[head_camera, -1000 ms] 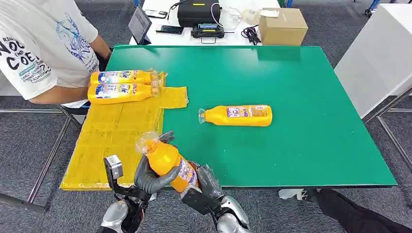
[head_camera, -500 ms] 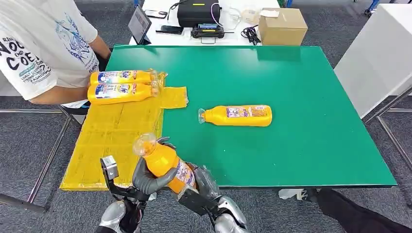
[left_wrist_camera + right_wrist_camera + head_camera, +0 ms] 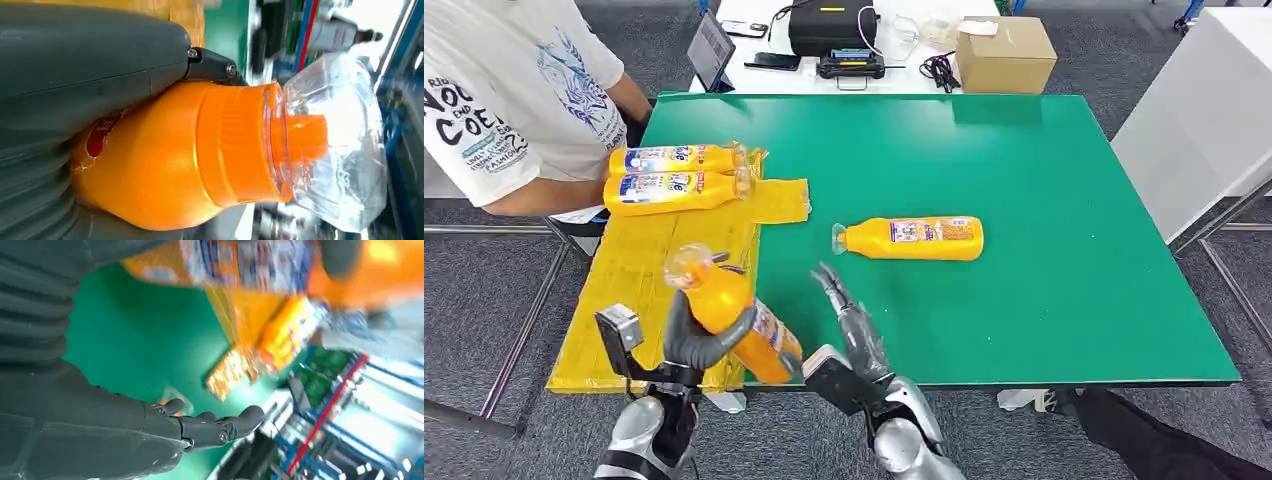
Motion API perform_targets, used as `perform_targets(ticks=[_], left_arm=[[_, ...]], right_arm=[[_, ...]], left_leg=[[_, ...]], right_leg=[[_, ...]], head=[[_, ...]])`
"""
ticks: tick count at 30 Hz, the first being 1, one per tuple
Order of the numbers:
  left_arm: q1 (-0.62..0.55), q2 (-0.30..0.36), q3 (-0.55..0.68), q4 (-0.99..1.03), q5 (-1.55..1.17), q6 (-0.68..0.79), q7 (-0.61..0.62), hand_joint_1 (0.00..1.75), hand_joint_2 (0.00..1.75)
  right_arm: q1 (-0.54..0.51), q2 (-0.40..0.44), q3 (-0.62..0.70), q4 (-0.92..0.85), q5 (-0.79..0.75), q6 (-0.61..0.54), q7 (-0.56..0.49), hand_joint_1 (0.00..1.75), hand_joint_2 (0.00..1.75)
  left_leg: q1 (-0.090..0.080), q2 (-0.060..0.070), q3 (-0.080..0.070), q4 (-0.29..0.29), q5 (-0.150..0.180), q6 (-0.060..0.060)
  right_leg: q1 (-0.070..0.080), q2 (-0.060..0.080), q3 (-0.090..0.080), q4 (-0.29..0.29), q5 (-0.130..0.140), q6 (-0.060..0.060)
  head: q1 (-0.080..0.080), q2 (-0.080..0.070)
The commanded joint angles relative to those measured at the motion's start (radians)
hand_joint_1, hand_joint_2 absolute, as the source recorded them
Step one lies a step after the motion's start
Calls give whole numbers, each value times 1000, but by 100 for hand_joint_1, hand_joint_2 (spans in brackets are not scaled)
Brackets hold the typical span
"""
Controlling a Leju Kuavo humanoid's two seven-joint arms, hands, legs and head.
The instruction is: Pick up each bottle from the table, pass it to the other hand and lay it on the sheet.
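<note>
My left hand (image 3: 692, 338) grips an orange bottle (image 3: 729, 313) with a clear cap, holding it tilted above the near end of the yellow sheet (image 3: 639, 290). Close up, the same bottle (image 3: 200, 150) sits in that hand (image 3: 75, 85). My right hand (image 3: 854, 330) is open with fingers straight, just right of the bottle over the table's near edge; its fingers (image 3: 210, 430) hold nothing. Two more orange bottles (image 3: 674, 175) lie side by side at the sheet's far end. Another bottle (image 3: 911, 238) lies on the green table (image 3: 1024, 200).
A person in a white T-shirt (image 3: 514, 90) stands at the table's far left corner, near the sheet. Behind the green table is a white desk with a cardboard box (image 3: 1006, 55), a black case (image 3: 829, 25) and a tablet (image 3: 711, 48).
My right hand has let go of the bottle and opened. The left hand has carried the bottle leftward, over the sheet.
</note>
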Motion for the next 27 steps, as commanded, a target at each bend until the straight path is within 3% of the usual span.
perform_targets(ticks=[1,8,9,14,17,18,24,27], left_arm=[[-58,15,125,44,-11,52,-8,175,175],[-119,20,164,14,-194,246,-114,175,175],[-143,34,150,8,-331,346,-154,175,175],[-146,31,155,5,-338,343,-143,175,175],[-187,62,137,46,-572,488,-158,175,175],[-208,81,124,70,-674,540,-152,175,175],[-300,125,109,231,-949,663,-95,175,175],[-359,178,35,391,-1293,725,57,175,175]], right_arm=[[71,-98,-83,-289,-99,61,-13,0,0],[138,-45,-150,-439,-210,49,-100,0,0],[130,-33,-151,-449,-187,11,-113,0,0],[125,-34,-147,-443,-185,6,-109,0,0],[99,-18,-145,-397,-210,-17,-106,0,0],[88,-18,-134,-380,-204,-25,-104,0,175],[46,-14,-81,-298,-209,-24,-103,0,175],[24,-19,-57,-259,-196,-7,-90,0,175]], left_leg=[[1,-2,1,0,-1,-1],[2,-3,1,2,-2,-2],[1,-3,-1,2,-1,-2],[1,-1,1,0,0,-1],[2,1,3,1,-2,-2],[1,0,2,0,-1,-2],[2,1,3,-1,-1,-2],[1,1,4,-1,0,-2]], right_leg=[[1,-3,2,0,-1,-2],[2,-4,2,2,-2,-3],[1,-3,1,2,-2,-2],[1,-1,1,0,0,-1],[2,0,3,0,-1,-2],[1,0,3,0,-1,-2],[2,1,4,-1,0,-3],[2,0,5,-1,0,-3]], head=[[0,0],[0,0],[0,0],[0,0],[0,0],[0,0],[0,0],[0,0]])
